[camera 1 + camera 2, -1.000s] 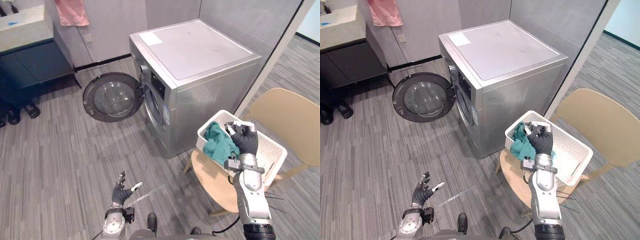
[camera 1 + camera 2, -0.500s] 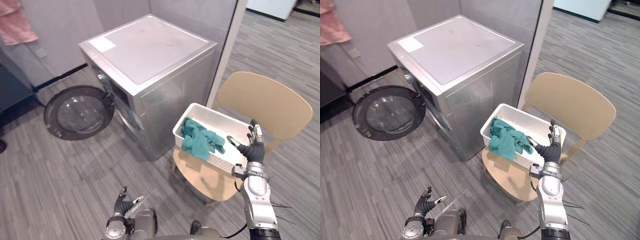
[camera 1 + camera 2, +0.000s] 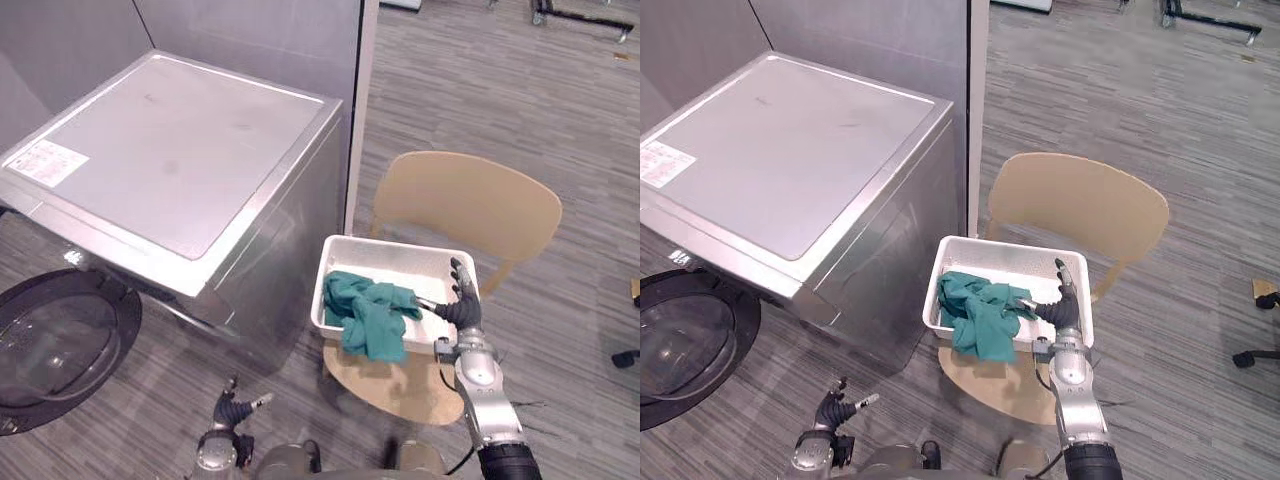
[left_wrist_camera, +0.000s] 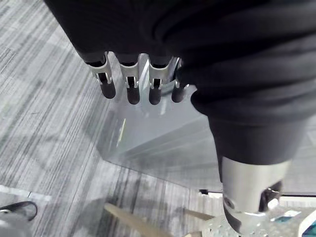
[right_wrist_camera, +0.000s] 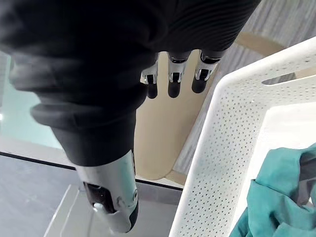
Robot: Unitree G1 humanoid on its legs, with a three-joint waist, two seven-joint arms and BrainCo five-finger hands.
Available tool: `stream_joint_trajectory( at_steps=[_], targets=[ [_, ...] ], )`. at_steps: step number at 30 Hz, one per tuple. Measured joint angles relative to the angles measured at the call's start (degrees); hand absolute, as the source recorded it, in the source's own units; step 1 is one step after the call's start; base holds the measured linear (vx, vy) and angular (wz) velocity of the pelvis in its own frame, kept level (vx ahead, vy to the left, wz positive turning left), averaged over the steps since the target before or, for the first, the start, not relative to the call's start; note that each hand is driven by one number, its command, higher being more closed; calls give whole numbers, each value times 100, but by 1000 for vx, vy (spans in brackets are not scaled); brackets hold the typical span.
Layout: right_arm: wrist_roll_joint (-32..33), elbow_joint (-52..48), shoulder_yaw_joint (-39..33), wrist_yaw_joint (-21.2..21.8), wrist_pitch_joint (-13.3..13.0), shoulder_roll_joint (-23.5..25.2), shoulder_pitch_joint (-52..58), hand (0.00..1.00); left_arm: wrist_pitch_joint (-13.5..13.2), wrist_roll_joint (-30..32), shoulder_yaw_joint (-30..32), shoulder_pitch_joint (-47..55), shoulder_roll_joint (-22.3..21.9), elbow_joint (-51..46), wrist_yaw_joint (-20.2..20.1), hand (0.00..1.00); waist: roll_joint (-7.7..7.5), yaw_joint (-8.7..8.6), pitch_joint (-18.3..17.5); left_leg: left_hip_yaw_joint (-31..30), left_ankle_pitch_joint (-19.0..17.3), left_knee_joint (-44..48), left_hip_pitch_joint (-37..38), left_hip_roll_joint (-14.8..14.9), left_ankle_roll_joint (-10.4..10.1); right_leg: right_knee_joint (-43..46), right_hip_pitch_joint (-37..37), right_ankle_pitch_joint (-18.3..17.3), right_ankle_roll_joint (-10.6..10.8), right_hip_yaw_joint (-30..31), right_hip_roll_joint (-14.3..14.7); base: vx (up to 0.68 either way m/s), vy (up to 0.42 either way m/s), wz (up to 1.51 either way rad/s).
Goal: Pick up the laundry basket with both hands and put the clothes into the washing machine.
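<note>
While teal clothes (image 3: 370, 315) hide basket (image 3: 400, 262) near rim, right hand (image 3: 462, 306) spread beside it; left hand (image 3: 235, 404) spread low.

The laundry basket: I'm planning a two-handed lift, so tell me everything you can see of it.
The laundry basket is a white, rectangular, plastic-looking tub with finely perforated walls and a slot handle in one end wall. It sits upright on the seat of a tan chair, beside the washing machine. A crumpled teal cloth lies in it, draped over the near rim. The right hand, fingers straight, is at its right end.
</note>
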Motion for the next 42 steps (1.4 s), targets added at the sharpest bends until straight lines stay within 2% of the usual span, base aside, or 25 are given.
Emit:
stream_joint_trajectory(
  at_steps=[1,2,3,5,6,7,8,10,13,15,19,22,24,27,28,29,35,37,41,42],
  targets=[
    [-76,13,-1,-16,20,-33,8,0,-2,1,7,-38,22,41,4,0,3,4,2,-5,0,13,14,-8,-3,-302,-19,125,-56,-9,58,184,-101,24],
    [-160,24,11,-10,31,-97,57,0,-2,8,1,-38,13,84,-2,0,-91,2,4,-46,-21,63,97,-159,-40,-955,94,968,-256,-14,47,220,-110,32],
    [-271,120,26,-3,48,-339,43,0,0,23,-8,-56,-181,171,-9,0,141,-1,6,-148,-34,261,70,-62,-127,-1081,286,1044,-322,-126,91,271,-98,32],
    [-311,285,165,4,70,-539,7,0,-14,96,-6,0,-251,186,-12,0,124,21,21,-189,-66,211,-51,-58,-263,-1382,551,1044,-319,-216,56,197,-67,23],
    [-314,442,255,23,67,-759,-104,0,-20,119,-8,32,-253,186,-13,0,179,9,-8,-319,240,-211,-87,12,-495,-1498,631,1039,-311,-347,105,130,-88,27],
    [-319,517,279,60,67,-869,-161,0,-21,121,-9,31,-245,191,-14,0,213,12,-7,-378,356,-299,-120,61,-539,-1548,681,1027,-291,-407,148,124,-77,25],
    [-329,668,319,115,75,-956,-247,0,-20,124,-6,32,-225,217,-12,0,246,23,-34,-444,376,-390,-67,61,-552,-1606,728,1026,-286,-476,155,112,-27,44],
    [-454,1174,524,207,72,-1148,-555,0,-46,221,-40,40,-135,352,-14,0,167,72,0,-612,396,-511,-68,65,-572,-1720,791,1025,-286,-686,166,75,8,52],
    [-537,1633,720,313,76,-1187,-712,0,-33,227,-44,65,-91,471,-14,0,97,202,8,-805,558,-560,-111,-27,-622,-1923,965,1086,-237,-932,98,1,-2,48],
    [-553,1850,928,406,76,-1202,-855,0,-33,231,-46,105,-61,490,-13,0,86,211,17,-964,719,-661,-119,-111,-615,-1993,1044,1117,-216,-1099,59,-38,-12,60],
    [-755,2276,1371,503,66,-1190,-1103,0,-45,346,-48,106,14,542,-13,0,10,349,77,-1196,921,-855,-161,-139,-632,-2058,1068,1186,-257,-1318,33,-70,0,34],
    [-756,2514,1604,510,63,-1177,-1432,0,-86,352,-45,44,13,546,-11,0,-46,400,289,-1314,1089,-853,-421,-175,-652,-1998,836,1259,-303,-1407,-9,-149,-3,21],
    [-756,2839,1781,509,53,-1291,-1916,0,-94,345,-43,-208,37,547,-5,0,-17,487,604,-1364,1149,-829,-843,-166,-591,-1623,272,1228,-348,-1401,-81,-286,16,8],
    [-755,3372,1811,509,68,-1327,-2624,0,-130,327,-36,-522,183,543,10,0,2,513,1046,-1370,1160,-846,-1184,-170,-565,-1225,-211,1179,-375,-1436,-191,-259,10,14],
    [-755,3407,1813,510,50,-1357,-2733,100,-131,323,-35,-581,213,542,13,0,5,522,1120,-1370,1171,-848,-1240,-179,-553,-1167,-286,1177,-375,-1436,-216,-238,19,7],
    [-756,3560,1828,511,20,-1391,-2974,100,-137,311,-17,-659,268,533,26,0,14,540,1254,-1370,1193,-858,-1356,-191,-523,-1088,-423,1182,-384,-1422,-252,-274,23,2],
    [-695,4218,1757,397,-2,-1589,-3966,100,-234,37,-28,-972,327,359,149,0,70,623,1429,-1383,1484,-1256,-1770,-188,-584,-936,-1092,1178,-430,-1433,-338,-146,-22,7],
    [-266,4142,1750,306,-34,-1586,-4098,100,-250,-159,-36,-1036,291,274,160,0,68,638,1461,-1405,1585,-1473,-1896,-162,-626,-891,-1339,1178,-431,-1441,-338,-61,-87,7],
    [99,3723,1750,209,-111,-1509,-4084,100,-250,-291,-39,-1040,120,246,223,0,73,636,1558,-1409,1658,-1556,-1906,-155,-630,-798,-1440,1181,-428,-1425,-348,18,-61,-3],
    [214,3625,1741,205,-121,-1495,-4074,100,-246,-292,-45,-1038,67,223,228,0,80,635,1575,-1421,1797,-1556,-1899,-150,-617,-750,-1445,1166,-456,-1424,-348,38,-25,-2]
  ],
)
